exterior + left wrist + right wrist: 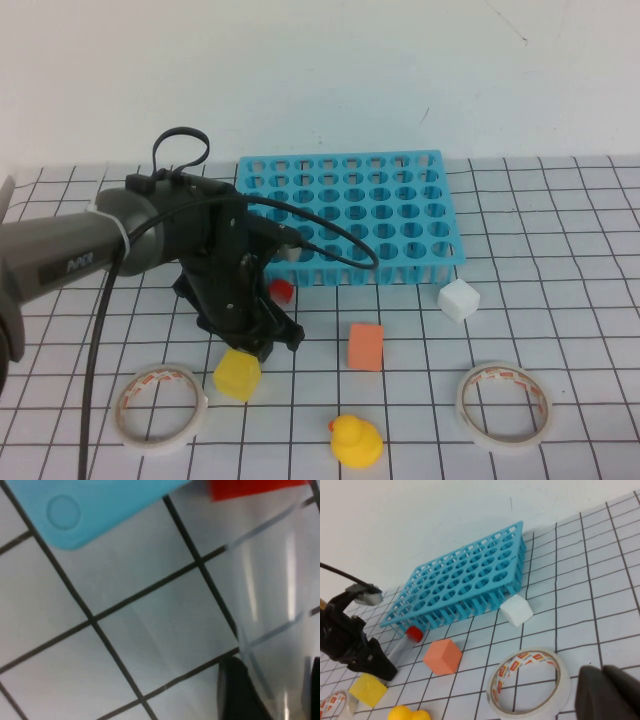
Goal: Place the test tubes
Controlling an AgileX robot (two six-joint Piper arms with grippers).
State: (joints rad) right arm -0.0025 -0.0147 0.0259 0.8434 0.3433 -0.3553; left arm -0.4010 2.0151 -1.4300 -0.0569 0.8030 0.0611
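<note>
The test tube (404,646) lies flat on the tabletop (560,300), just off the front-left corner of the blue rack (345,215). Its red cap (282,291) points toward the rack, close to it. None of the rack's holes that we can see holds a tube.

The clear end of the tube runs under the left gripper (255,335), which is down at the tabletop. In the left wrist view the glass lies between the two dark jaws. They stand on either side of it, but we cannot tell whether they already press on it or only bracket it.

A yellow cube (237,375) sits just in front of the left gripper, and an orange block (365,346) lies to its right. A white cube (458,299) rests by the rack's front-right corner. Nearer the robot are a yellow duck (355,440) and two tape rolls, one to the left (122,408) and one to the right (463,402).

The right gripper (602,680) is out of the high camera's view, its jaws clenched on nothing.
</note>
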